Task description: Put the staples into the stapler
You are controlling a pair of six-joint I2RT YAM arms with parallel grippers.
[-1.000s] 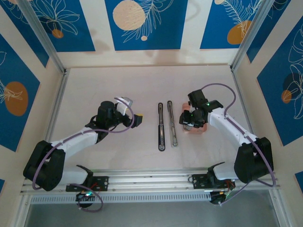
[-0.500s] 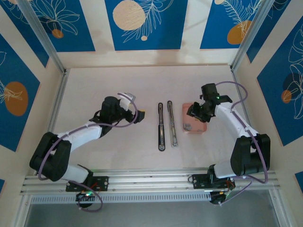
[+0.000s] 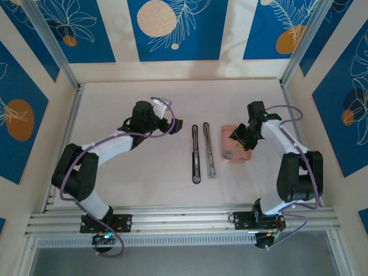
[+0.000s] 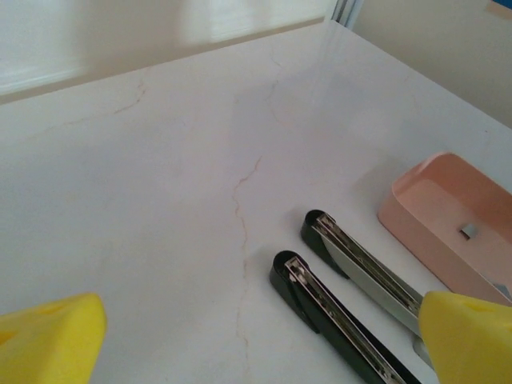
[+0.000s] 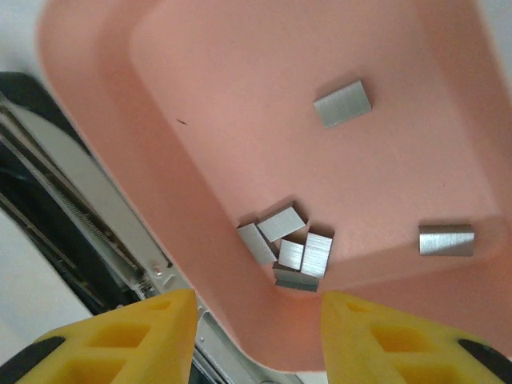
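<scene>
Staples: small silvery chunks lying in the pink tray, which sits on the worktop just right of the staplers, about midway between the near and far edges.

- Four or five chunks are piled touching one another against the tray wall on the stapler side. Two more lie flat and well apart from the pile.
- Handling (judgement): very light, stiff, smooth metal. Likely to slide or flip under a fingertip, and a glued strip could snap if squeezed hard. Best hold looks like a pinch across the two flat sides of a loose chunk, since the pile offers no clean faces.
- Orientation: the chunks are short but oblong, so the long axis is plain. The piled ones point several ways, and the loose ones lie skew to the tray walls.
- Two slim opened staplers lie side by side, long axis running from near edge to far edge.
- Right gripper: hovers above the pile, partly parted, holding nothing.
- Left gripper: spread wide and empty, near the far ends of the staplers.
</scene>
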